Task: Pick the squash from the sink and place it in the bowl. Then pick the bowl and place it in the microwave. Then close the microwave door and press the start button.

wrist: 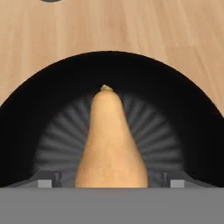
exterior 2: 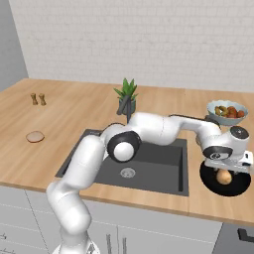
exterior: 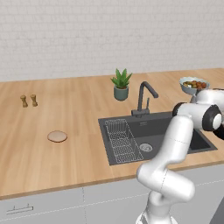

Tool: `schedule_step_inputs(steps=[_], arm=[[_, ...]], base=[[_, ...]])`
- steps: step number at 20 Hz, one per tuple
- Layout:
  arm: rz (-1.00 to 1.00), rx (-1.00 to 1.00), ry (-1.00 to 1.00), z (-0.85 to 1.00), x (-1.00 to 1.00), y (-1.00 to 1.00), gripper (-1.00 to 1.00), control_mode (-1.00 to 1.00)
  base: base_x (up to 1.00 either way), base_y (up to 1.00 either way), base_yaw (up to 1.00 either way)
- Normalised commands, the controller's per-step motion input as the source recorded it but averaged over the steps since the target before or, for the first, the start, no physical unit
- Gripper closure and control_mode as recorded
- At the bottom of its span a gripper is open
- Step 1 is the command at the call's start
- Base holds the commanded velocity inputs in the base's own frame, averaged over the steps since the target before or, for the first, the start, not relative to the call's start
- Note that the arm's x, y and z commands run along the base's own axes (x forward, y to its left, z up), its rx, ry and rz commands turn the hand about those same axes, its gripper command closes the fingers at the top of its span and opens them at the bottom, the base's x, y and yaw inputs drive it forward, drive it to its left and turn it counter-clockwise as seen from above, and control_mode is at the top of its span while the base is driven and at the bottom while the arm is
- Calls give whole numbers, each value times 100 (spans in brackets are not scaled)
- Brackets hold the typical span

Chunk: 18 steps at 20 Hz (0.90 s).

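The orange-tan squash point(wrist: 111, 144) lies in the glossy black bowl point(wrist: 26, 113), its narrow neck pointing away from the hand. In the right base view the bowl point(exterior 2: 208, 179) stands on the wooden counter just right of the sink point(exterior 2: 149, 163), with the squash point(exterior 2: 224, 176) in it. My gripper point(exterior 2: 225, 167) hangs directly over the bowl, pointing down. In the hand view the gripper point(wrist: 111, 181) is open, its fingertips point(wrist: 48, 180) set on either side of the squash's wide end with a gap on each side. The microwave and its door are out of view.
A pale dish of coloured fruit point(exterior 2: 227, 112) stands behind the bowl. A potted plant point(exterior: 121, 85) and a black faucet point(exterior: 144, 98) are behind the sink point(exterior: 153, 131), which has a wire rack point(exterior: 122, 140) on its left. Two shakers point(exterior: 28, 100) and a flat tan disc point(exterior: 57, 136) sit far left.
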Motion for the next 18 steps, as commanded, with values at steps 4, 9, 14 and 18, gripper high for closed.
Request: schedule_step_inputs(steps=[4, 9, 14, 18], arm=[[-18, 2, -11, 35, -28, -3, -100, -100], [-23, 6, -5, 25, -25, -28, -100, -100], [-41, 8, 0, -1, -27, -30, -100, -100], [-36, 7, 6, -23, -9, 0, -100, -100]], base=[[0, 0, 0], [0, 0, 0], [0, 0, 0], [0, 0, 0]])
